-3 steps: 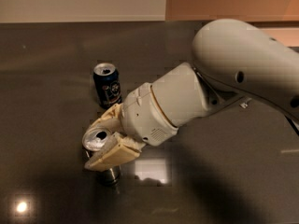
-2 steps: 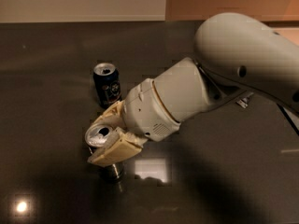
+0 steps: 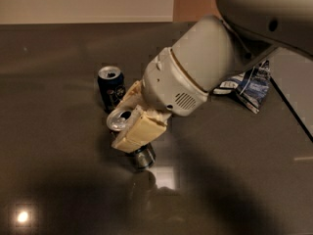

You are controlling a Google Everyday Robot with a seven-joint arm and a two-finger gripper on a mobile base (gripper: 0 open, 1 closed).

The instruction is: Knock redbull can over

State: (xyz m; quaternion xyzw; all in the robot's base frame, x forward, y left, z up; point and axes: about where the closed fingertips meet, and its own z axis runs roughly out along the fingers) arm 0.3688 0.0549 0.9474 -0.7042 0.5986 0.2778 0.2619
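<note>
The redbull can (image 3: 138, 156) is slim and silver, with its open silver top (image 3: 121, 117) leaning left and its base off the dark table (image 3: 58, 170). My gripper (image 3: 129, 114) comes down from the upper right on the big white arm. Its cream fingers (image 3: 140, 130) sit on either side of the can's upper half and are shut on it. The front finger hides the can's middle. The shorter dark navy can (image 3: 110, 86) stands upright just behind and to the left, close to the rear finger.
A crumpled blue-and-white snack bag (image 3: 250, 84) lies on the table to the right, partly behind the arm. The table's right edge (image 3: 293, 109) runs diagonally there. A wall borders the far side of the table.
The gripper, with the redbull can in it, has moved up and to the right, closer to the navy can. The can now leans more. The arm lifted and uncovered the snack bag.
</note>
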